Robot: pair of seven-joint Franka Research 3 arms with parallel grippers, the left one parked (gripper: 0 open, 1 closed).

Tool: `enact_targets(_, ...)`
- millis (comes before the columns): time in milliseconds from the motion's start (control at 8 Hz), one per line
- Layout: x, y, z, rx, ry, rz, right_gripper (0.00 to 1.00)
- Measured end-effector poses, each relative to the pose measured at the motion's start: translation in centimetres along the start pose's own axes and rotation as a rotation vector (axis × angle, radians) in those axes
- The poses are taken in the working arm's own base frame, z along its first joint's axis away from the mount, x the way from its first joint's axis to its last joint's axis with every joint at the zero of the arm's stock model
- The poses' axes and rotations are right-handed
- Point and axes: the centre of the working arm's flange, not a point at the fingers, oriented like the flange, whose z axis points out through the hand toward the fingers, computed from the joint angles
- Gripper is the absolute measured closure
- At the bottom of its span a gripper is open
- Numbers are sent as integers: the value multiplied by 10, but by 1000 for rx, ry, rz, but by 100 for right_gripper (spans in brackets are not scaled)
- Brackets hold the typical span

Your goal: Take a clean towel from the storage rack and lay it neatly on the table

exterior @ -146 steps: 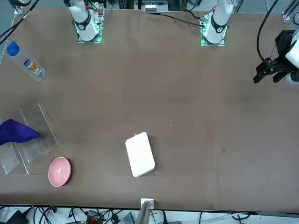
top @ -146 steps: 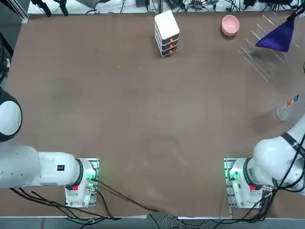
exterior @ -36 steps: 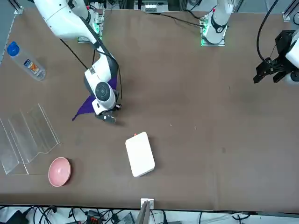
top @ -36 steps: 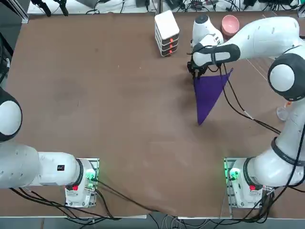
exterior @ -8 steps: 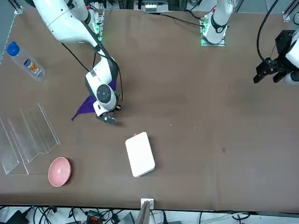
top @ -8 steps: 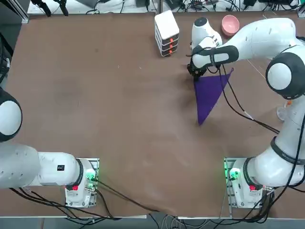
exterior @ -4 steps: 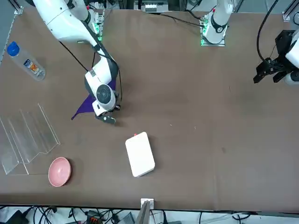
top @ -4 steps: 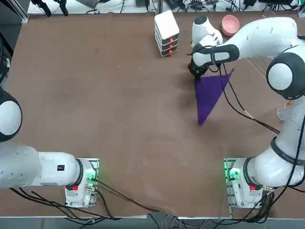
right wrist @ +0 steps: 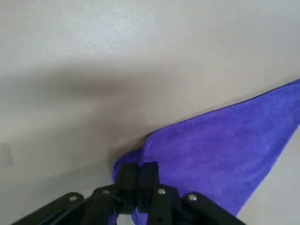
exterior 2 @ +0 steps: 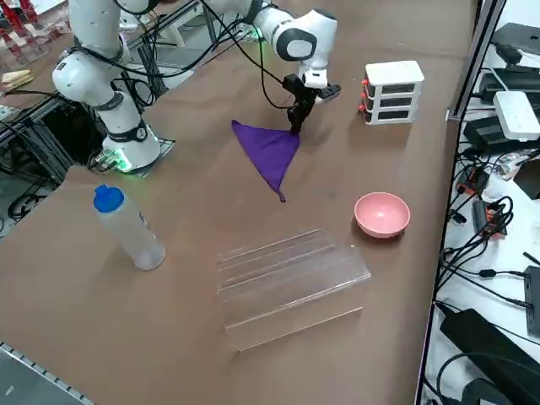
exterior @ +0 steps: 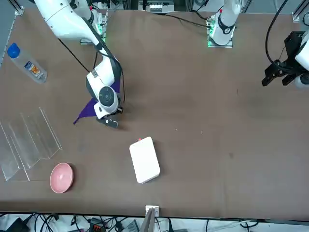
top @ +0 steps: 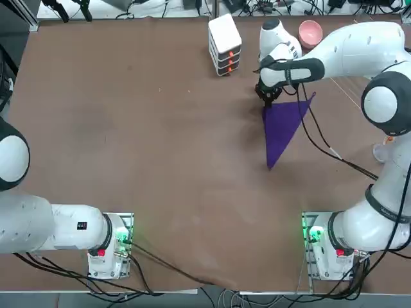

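Sitting leftmost in the right side view, the blue-capped bottle (exterior 2: 135,236) is well apart from the cloth, so I'd worry about it only if the arm swings back wide. Next comes the purple towel (exterior 2: 268,156), in a folded-looking, pointed shape over the table (exterior 2: 194,194); let go like this, it would probably land doubled or crumpled. The right claw (right wrist: 137,166) is closed narrow, pinching the towel near one edge (a small bite for a soft cloth), so a quick tug could slip it free or swing it askew. The see-through rack (exterior 2: 291,304) stands apart from it, but a stray sweep might snag there. Farther right, the pink bowl (exterior 2: 382,213) and white drawer box (exterior 2: 393,89) could get bumped if the spreading drag runs too far.
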Motion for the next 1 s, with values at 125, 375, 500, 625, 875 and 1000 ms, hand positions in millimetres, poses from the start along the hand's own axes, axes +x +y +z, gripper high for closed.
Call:
enact_targets(125,-1,1,1,-11,-8,0,98)
enact_targets(375,-2,15,5,-75,-55,-30,98)
enact_targets(500,-1,34,6,-120,-95,-70,98)
enact_targets(625,-1,58,9,-153,-133,-109,98)
enact_targets(875,-11,111,22,-194,-196,-179,98)
enact_targets(1000,-21,136,29,-211,-228,-214,98)
